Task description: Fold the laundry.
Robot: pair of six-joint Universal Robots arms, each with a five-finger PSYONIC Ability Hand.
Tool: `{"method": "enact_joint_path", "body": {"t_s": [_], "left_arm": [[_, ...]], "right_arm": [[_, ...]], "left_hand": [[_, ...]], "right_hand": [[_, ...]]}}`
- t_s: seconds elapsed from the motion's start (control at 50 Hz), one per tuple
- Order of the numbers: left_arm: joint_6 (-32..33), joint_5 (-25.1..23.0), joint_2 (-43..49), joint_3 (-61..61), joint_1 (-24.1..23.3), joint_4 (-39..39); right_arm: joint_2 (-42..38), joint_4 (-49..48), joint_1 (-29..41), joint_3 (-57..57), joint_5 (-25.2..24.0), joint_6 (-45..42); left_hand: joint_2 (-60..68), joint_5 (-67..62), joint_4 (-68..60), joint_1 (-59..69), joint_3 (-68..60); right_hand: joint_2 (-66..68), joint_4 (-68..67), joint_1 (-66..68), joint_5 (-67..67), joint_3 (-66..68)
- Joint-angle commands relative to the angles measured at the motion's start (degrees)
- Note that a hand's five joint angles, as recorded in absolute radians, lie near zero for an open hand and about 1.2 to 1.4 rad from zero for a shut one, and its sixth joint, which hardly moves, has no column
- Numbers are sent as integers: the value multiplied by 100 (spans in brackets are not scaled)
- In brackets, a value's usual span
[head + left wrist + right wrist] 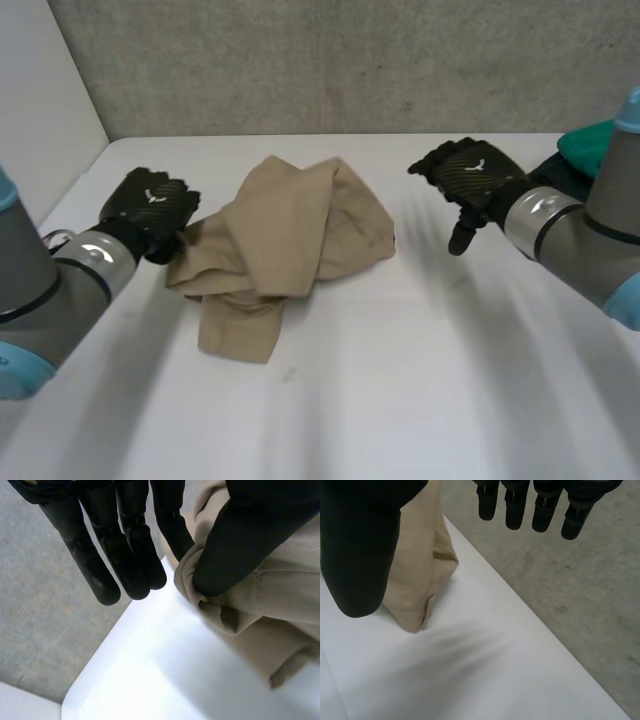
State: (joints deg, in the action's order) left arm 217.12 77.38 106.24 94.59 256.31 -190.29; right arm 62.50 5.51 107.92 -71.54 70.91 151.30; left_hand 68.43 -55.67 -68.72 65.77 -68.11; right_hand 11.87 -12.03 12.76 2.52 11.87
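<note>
Left hand (150, 205) nipping cloth edge, right hand (468, 178) free

Left hand sits at the left edge of the tan garment (285, 250), with a fold caught between thumb and nearest finger and the other fingers straight. Garment lies crumpled mid-tabletop (430, 380). Right hand hovers apart from it, fingers relaxed, holding nothing. I judge the pinch shallow: a pull may slip off, or drag the whole heap instead of spreading it.

Left arm (30, 290), right arm (612, 200): grey tubes, light-blue caps (20, 372), silver wrist bands (95, 258). Left hand (150, 205), right hand (468, 172): black, white emblem on back.
</note>
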Motion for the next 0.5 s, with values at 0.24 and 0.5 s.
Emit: {"method": "enact_joint_path", "body": {"t_s": [0.24, 0.5], "left_arm": [[-468, 321, 4, -284, 315, 176], [-2560, 997, -562, -107, -1644, 511]], "right_arm": [[-836, 363, 599, 764, 828, 1076], [-1618, 408, 800, 1141, 512, 1920]], "left_hand": [[-5843, 5567, 5872, -5577, 5811], [-5843, 5567, 5872, -5577, 5811]], "right_hand": [[-187, 203, -276, -252, -187], [-187, 203, -276, -252, -187]]}}
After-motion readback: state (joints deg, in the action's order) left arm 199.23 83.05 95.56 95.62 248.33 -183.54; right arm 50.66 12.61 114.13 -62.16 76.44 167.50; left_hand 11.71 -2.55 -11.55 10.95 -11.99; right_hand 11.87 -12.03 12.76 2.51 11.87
